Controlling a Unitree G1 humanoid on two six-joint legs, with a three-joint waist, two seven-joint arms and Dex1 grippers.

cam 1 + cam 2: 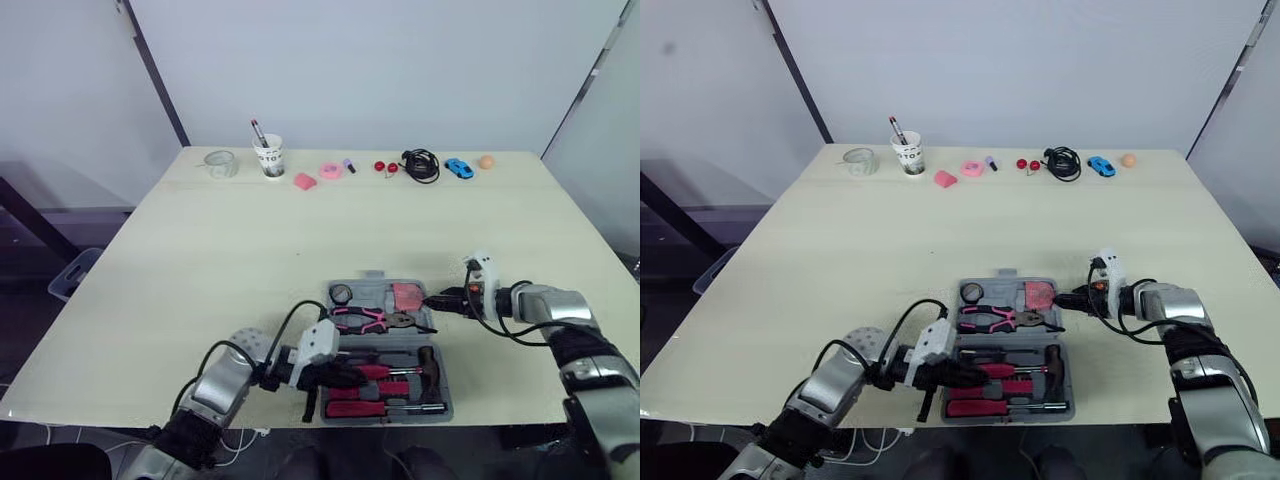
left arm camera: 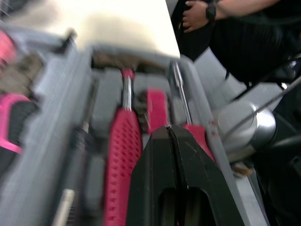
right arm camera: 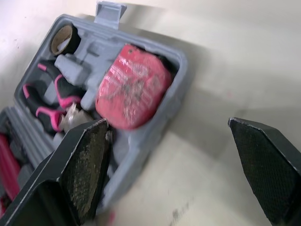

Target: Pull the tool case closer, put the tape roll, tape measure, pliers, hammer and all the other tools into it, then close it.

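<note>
The grey tool case [image 1: 372, 283] lies open near the table's front edge. Its far half holds a black tape roll [image 3: 62, 39], a pink tape measure [image 3: 134, 87] and pink-handled pliers [image 1: 365, 320]. Red-handled screwdrivers [image 2: 123, 160] and a hammer [image 1: 428, 365] fill the near half. My left gripper [image 1: 335, 375] is shut with nothing between its fingers, low over the red handles. At the case's right edge beside the tape measure, my right gripper [image 3: 176, 160] is open and holds nothing.
Along the far edge stand a clear round object [image 1: 221, 163], a paper cup with a pen [image 1: 268, 157], pink pieces [image 1: 331, 170], a black cable [image 1: 421, 165], a blue toy car [image 1: 459, 168] and an orange ball [image 1: 486, 161]. A person's hand [image 2: 195, 14] is beyond the front edge.
</note>
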